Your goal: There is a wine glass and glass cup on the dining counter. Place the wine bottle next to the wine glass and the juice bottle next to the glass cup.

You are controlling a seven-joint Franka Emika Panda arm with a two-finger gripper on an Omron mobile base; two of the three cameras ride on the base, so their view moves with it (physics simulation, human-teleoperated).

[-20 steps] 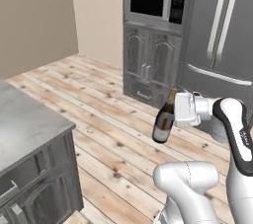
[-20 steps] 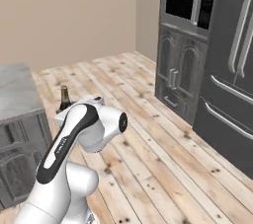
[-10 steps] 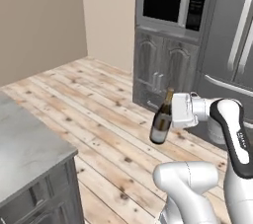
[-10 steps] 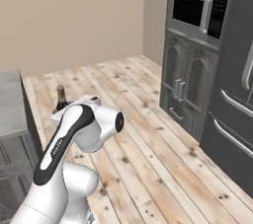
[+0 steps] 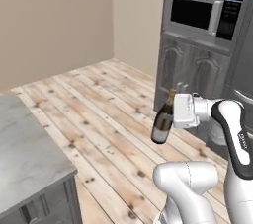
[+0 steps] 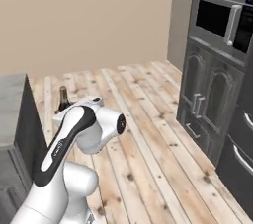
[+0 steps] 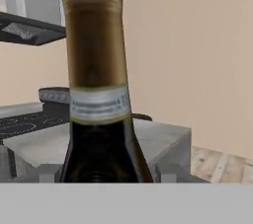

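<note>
Slim dark wine bottle (image 5: 162,123) hanging in mid-air over the plank floor (image 5: 99,109), gold foil showing on its long neck, pale label on the body, leaning a bit, gripper (image 5: 174,111) clamping tight around the upper part, grey counter (image 5: 24,154) sitting off to the left

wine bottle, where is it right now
The wine bottle is in the gripper, held off the wooden floor at centre-right of the left base view, in front of the dark cabinets.
</note>
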